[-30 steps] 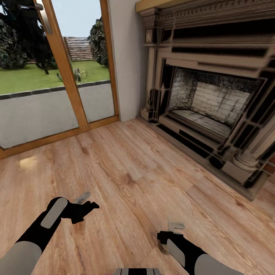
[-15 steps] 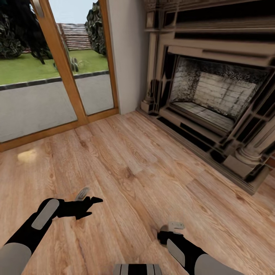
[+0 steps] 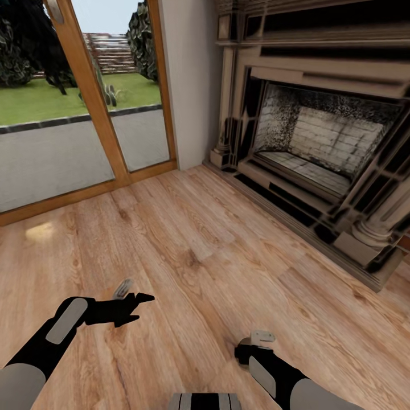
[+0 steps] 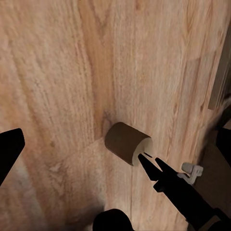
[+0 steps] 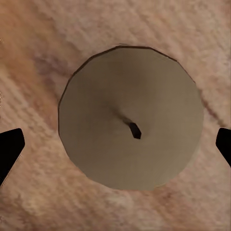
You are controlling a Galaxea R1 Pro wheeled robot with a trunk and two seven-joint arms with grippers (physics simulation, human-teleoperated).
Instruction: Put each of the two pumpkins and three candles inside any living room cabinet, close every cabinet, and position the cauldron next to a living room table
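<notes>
Centering the wide-open, empty right hand over the candle on the floor matters: descend straight, then close evenly; the left hand, too, is open and empty.

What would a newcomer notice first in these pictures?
First the big stone fireplace at the head view's right, beside the glass door onto a garden. Next, a candle seen end-on between the right claw's fingertips, over the plank floor.

Light wood plank floor, cream candle standing on it
</notes>
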